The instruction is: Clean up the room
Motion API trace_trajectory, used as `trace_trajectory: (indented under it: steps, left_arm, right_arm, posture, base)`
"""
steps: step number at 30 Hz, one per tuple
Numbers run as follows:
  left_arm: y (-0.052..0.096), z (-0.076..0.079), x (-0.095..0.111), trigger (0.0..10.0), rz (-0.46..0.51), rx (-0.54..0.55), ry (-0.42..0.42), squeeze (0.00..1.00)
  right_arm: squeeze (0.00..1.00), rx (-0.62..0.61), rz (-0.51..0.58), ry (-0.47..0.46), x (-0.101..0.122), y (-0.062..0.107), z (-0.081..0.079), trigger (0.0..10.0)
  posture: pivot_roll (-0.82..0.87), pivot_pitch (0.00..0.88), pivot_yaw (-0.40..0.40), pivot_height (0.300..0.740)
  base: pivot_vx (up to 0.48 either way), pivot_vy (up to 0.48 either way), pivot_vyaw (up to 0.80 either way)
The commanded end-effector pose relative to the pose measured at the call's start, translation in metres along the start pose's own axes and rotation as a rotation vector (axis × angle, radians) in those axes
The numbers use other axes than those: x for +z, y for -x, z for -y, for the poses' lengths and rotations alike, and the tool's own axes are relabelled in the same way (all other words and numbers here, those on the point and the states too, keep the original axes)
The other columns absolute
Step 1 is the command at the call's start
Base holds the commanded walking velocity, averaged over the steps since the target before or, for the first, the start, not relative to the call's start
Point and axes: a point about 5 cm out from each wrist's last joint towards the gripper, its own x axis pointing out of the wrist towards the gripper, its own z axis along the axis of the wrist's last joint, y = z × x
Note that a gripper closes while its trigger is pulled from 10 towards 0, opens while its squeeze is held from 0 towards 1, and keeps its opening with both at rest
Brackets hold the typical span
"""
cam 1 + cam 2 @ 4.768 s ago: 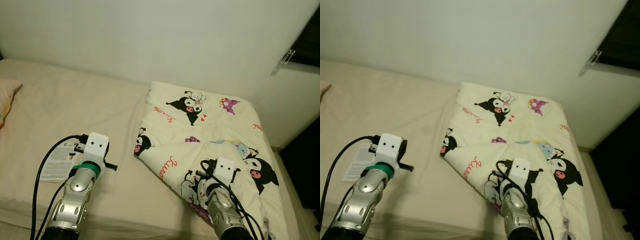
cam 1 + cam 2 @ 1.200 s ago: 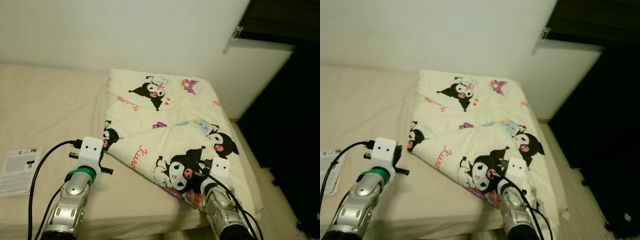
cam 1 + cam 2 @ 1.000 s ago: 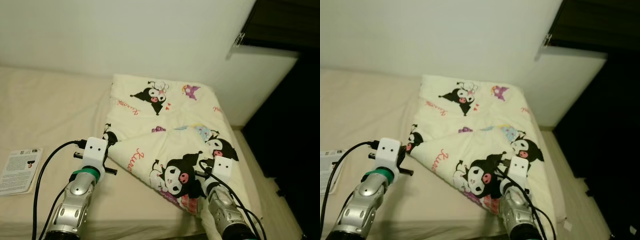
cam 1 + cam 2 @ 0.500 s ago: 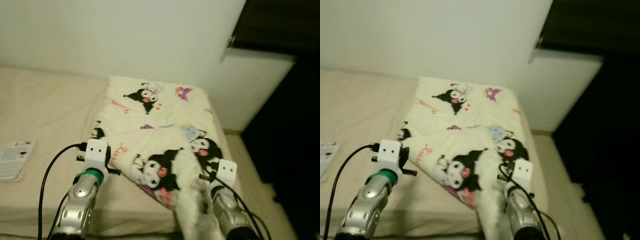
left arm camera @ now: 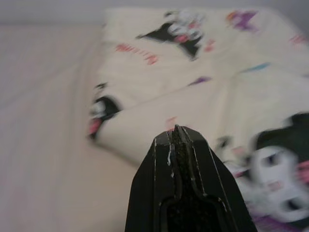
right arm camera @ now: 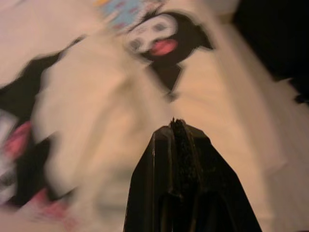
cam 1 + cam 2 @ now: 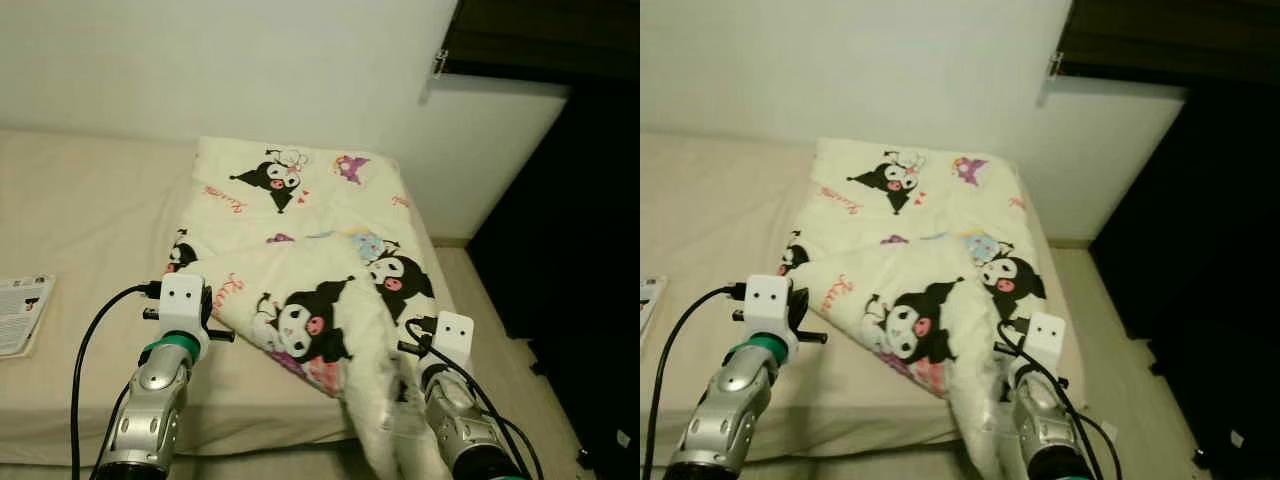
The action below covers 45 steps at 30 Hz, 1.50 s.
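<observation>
A soft, matt printed cloth blanket (image 7: pixel 300 250) lies on a smooth beige fabric bed (image 7: pixel 90 220), beside a paper leaflet (image 7: pixel 22 312).

Before us we see a bed (image 7: pixel 80 200) covered in a plain beige sheet, set against a white wall. On its right portion lies a cream blanket (image 7: pixel 300 215) printed with black cartoon characters and pink lettering; it reaches from near the wall down to the bed's front edge, where part of it is folded over itself and a fold hangs past the edge. At the far left of the bed, well apart from the blanket, we see a white printed leaflet (image 7: pixel 22 312) lying flat on the sheet.
</observation>
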Motion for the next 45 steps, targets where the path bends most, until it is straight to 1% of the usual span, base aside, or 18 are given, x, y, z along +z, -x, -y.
trace_trajectory:
  steps: [1,7,9,12,13,15,17,18,19,20,23,24,31,36,41,42,45]
  left_arm:
    - [0.002,0.004,-0.002,10.0,-0.011,-0.008,-0.010,0.00]
    - [0.002,0.003,-0.003,10.0,-0.018,-0.010,-0.041,0.00]
    - [0.007,0.005,-0.012,10.0,-0.052,-0.059,-0.082,0.00]
    - [0.009,0.004,-0.016,10.0,-0.069,-0.071,-0.099,0.00]
    - [0.010,0.003,-0.020,10.0,-0.080,-0.067,-0.104,0.00]
    - [0.014,0.000,-0.027,10.0,-0.104,-0.058,-0.099,0.00]
    - [0.016,0.000,-0.029,10.0,-0.111,-0.056,-0.096,0.00]
    - [0.018,0.000,-0.031,10.0,-0.110,-0.062,-0.119,0.00]
    - [0.018,0.000,-0.031,10.0,-0.110,-0.062,-0.119,0.00]
    - [0.022,0.002,-0.034,10.0,-0.106,-0.074,-0.154,0.00]
    - [0.023,0.002,-0.034,10.0,-0.099,-0.077,-0.174,0.00]
    - [0.025,0.002,-0.034,10.0,-0.092,-0.074,-0.185,0.00]
    - [0.028,-0.003,-0.032,10.0,-0.071,-0.036,-0.174,0.00]
    - [0.026,-0.007,-0.028,10.0,-0.051,-0.002,-0.171,0.00]
    - [0.025,-0.011,-0.022,10.0,-0.019,0.032,-0.171,0.00]
    - [0.025,-0.014,-0.020,10.0,-0.009,0.045,-0.173,0.00]
    - [0.025,-0.015,-0.019,10.0,-0.006,0.051,-0.175,0.00]
  right_arm:
    - [0.00,-0.013,-0.018,-0.001,-0.004,0.001,0.005,10.0]
    - [0.00,0.000,-0.020,-0.023,-0.003,0.000,0.003,10.0]
    - [0.00,0.015,-0.004,-0.015,0.004,-0.002,0.003,10.0]
    - [0.00,0.013,0.004,-0.015,0.007,-0.003,0.004,10.0]
    - [0.00,0.013,0.004,-0.024,0.008,-0.004,0.004,10.0]
    - [0.00,0.029,0.037,-0.045,0.016,-0.004,0.001,10.0]
    - [0.00,0.035,0.049,-0.047,0.018,-0.004,0.000,10.0]
    - [0.00,0.037,0.057,-0.043,0.019,-0.005,-0.002,10.0]
    - [0.00,0.037,0.057,-0.043,0.019,-0.005,-0.002,10.0]
    - [0.00,0.039,0.059,-0.037,0.020,-0.005,-0.004,10.0]
    - [0.00,0.040,0.060,-0.035,0.020,-0.005,-0.005,10.0]
    - [0.00,0.043,0.061,-0.032,0.021,-0.006,-0.007,10.0]
    - [0.00,0.047,0.073,-0.036,0.026,-0.008,-0.010,10.0]
    - [0.00,0.051,0.085,-0.044,0.031,-0.009,-0.013,10.0]
    - [0.00,0.052,0.086,-0.050,0.032,-0.010,-0.015,10.0]
    - [0.00,0.055,0.085,-0.052,0.031,-0.010,-0.017,10.0]
    - [0.00,0.057,0.084,-0.052,0.031,-0.010,-0.017,10.0]
  posture:
    - [0.15,0.000,-0.083,0.740]
    - [0.15,0.000,-0.083,0.740]
    - [0.14,0.000,-0.079,0.740]
    - [0.14,0.000,-0.080,0.740]
    - [0.14,0.000,-0.080,0.735]
    - [0.14,0.000,-0.083,0.725]
    - [0.14,0.000,-0.083,0.720]
    - [0.14,0.000,-0.091,0.715]
    - [0.14,0.000,-0.091,0.715]
    - [0.14,0.000,-0.095,0.705]
    - [0.14,0.000,-0.095,0.701]
    - [0.14,0.000,-0.095,0.691]
    - [0.16,0.000,-0.100,0.671]
    - [0.16,0.000,-0.100,0.651]
    - [0.16,0.000,-0.102,0.637]
    - [0.17,0.000,-0.101,0.627]
    - [0.17,0.000,-0.101,0.617]
  base:
    - [0.000,0.000,0.00]
    - [0.000,0.000,0.00]
    - [0.000,0.000,0.00]
    - [0.000,0.000,0.00]
    - [0.000,0.000,0.00]
    - [0.000,0.000,0.00]
    - [0.000,0.000,0.00]
    - [0.000,0.000,0.00]
    - [0.000,0.000,0.00]
    - [0.000,0.000,0.00]
    - [0.000,0.000,0.00]
    - [0.000,0.000,0.00]
    - [0.000,0.000,0.00]
    - [0.000,0.000,0.00]
    - [0.000,0.000,0.00]
    - [0.000,0.000,0.00]
    - [0.000,0.000,0.00]
